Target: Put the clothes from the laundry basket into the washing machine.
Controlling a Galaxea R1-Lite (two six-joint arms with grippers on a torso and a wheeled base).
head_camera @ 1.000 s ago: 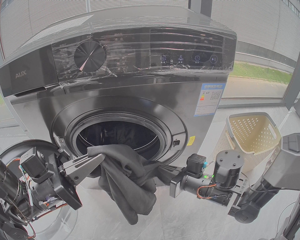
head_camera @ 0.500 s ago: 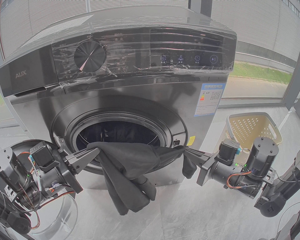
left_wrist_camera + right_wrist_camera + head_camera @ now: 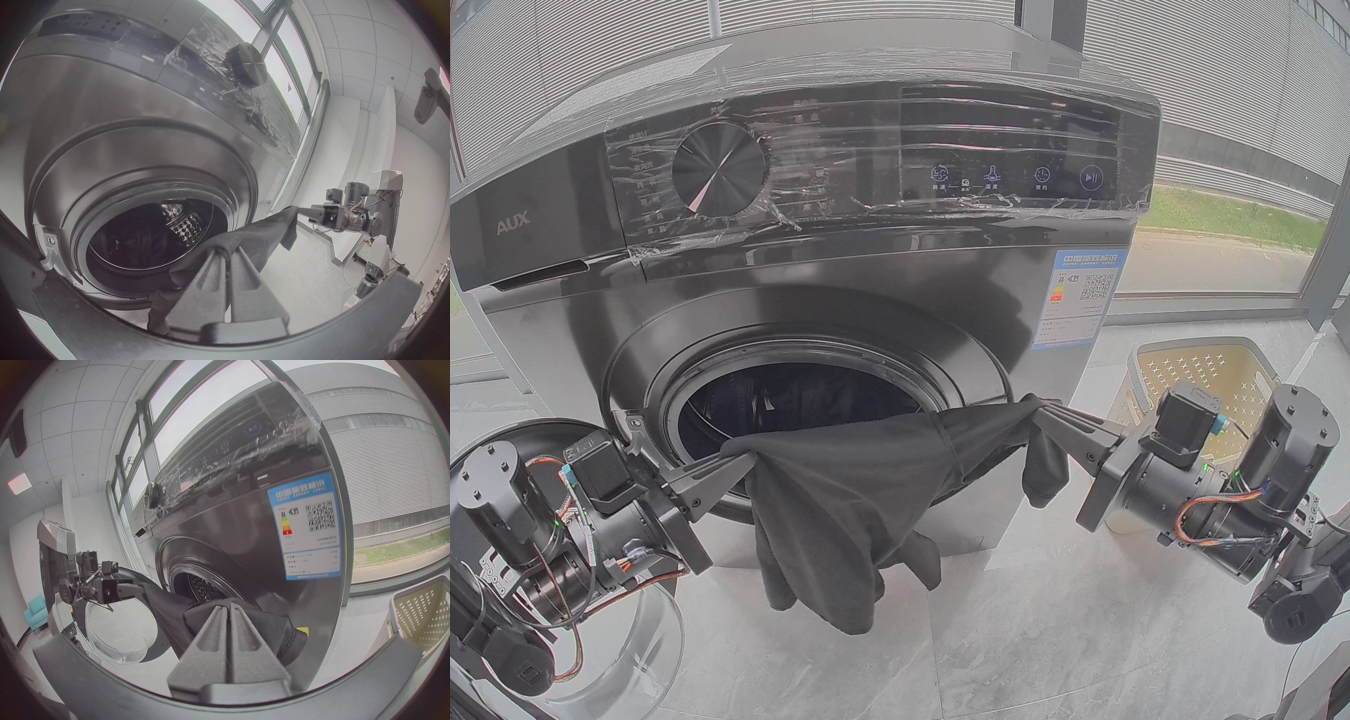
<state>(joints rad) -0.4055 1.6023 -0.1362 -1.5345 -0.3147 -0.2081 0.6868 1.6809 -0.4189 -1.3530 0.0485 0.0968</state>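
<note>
Before the washing machine, dark garment spanning its mouth, laundry basket beside.

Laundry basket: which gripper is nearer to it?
Right. The right gripper, shut on the dark garment, is beside the laundry basket; the left gripper holds the garment's other end across the washing machine opening.

1. Daylight is pouring through the windows beside the washing machine, leaving my workspace bright.
2. Glare is streaking the film-wrapped control panel; the drum is sitting in shadow.
3. My wrist views are bulging, corners going black.
</note>
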